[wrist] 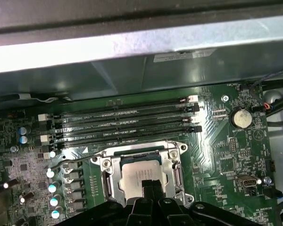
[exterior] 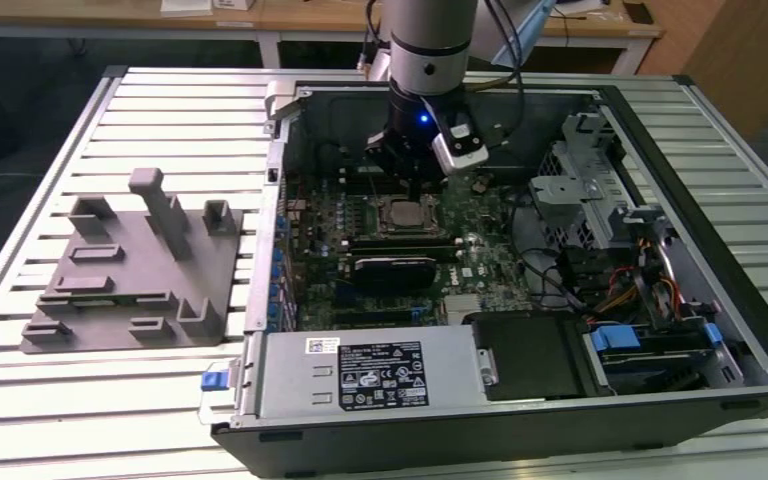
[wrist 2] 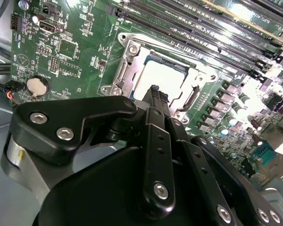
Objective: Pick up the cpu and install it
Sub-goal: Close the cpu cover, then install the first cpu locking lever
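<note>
The cpu (exterior: 404,211), a small square chip with a pale silver top, lies flat inside the metal socket frame (wrist: 172,165) on the green motherboard (exterior: 344,225). Both wrist views show the cpu (wrist 2: 162,77) (wrist: 137,173) seated in the frame. My gripper (exterior: 416,190) hangs straight over the socket inside the open computer case. Its black fingers (wrist 2: 153,94) come together to a narrow tip just above the near edge of the chip. The gripper (wrist: 148,184) is shut with nothing between its fingers.
A large grey plastic fixture (exterior: 124,270) with upright blocks lies on the slatted table at the exterior view's left. Memory slots (wrist: 127,125) run beside the socket. A black module (exterior: 391,272), the power supply (exterior: 357,372), drive cage (exterior: 584,190) and cables (exterior: 638,295) crowd the case.
</note>
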`<state>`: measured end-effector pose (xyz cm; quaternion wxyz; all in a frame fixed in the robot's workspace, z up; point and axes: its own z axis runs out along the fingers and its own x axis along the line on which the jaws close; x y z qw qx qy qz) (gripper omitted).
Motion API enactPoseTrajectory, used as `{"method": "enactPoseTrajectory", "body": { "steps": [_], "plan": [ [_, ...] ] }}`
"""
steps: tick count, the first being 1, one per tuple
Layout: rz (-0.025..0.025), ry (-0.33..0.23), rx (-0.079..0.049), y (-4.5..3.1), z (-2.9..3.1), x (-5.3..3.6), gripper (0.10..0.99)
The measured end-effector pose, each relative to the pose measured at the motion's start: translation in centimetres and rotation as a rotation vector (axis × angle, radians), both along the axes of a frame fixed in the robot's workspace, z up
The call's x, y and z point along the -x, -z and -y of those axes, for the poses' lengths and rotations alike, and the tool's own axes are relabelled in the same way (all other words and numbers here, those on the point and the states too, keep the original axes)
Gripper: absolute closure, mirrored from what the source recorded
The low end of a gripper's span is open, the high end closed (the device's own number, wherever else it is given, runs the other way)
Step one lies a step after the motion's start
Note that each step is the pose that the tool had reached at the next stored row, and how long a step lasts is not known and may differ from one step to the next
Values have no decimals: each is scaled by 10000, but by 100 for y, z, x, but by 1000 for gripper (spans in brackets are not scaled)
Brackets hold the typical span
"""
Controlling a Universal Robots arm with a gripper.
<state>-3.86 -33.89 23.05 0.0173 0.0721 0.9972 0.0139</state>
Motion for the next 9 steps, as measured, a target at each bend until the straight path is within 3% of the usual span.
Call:
{"method": "enactPoseTrajectory", "body": {
  "steps": [9],
  "plan": [
    [1, 0, 1, 0, 8, 2, 980]
  ]
}}
